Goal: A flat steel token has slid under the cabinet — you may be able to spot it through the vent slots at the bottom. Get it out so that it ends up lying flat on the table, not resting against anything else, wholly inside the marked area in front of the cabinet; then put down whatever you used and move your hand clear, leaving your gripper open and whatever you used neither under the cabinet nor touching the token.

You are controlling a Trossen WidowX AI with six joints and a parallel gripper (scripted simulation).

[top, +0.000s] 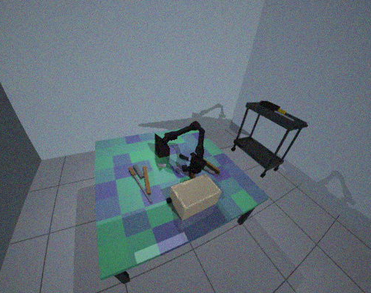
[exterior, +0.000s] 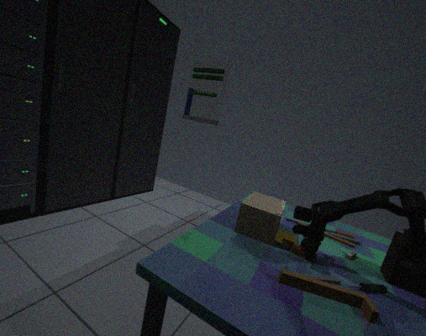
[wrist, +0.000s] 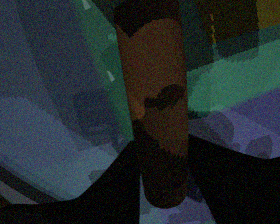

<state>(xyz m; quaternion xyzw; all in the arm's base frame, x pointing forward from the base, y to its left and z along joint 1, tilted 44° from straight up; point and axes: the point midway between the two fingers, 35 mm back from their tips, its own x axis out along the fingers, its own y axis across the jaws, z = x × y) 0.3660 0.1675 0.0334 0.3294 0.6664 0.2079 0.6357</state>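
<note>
The cabinet is a beige box [top: 197,191] [exterior: 258,223] standing on the table. My gripper [top: 190,173] [exterior: 309,254] [wrist: 157,141] is shut on a brown-orange handle [top: 192,176] [exterior: 298,250] [wrist: 153,65], low over the table beside the cabinet. In the wrist view the handle runs up between the dark fingers and has a dark band or shadow at its upper end. The handle's far end is hidden or too dark to make out. I cannot make out the steel token, the vent slots or the marked area's outline.
An angled wooden bar [top: 212,167] [exterior: 321,287] lies beside the arm, near a dark-handled tool [top: 184,157] [exterior: 373,287]. A thin rod with an orange handle [top: 140,184] and an orange bar [top: 147,180] lie across the table. A small pale block [top: 162,165] [exterior: 351,254] lies near the arm's base. A yellow object [exterior: 286,238] is beside the cabinet.
</note>
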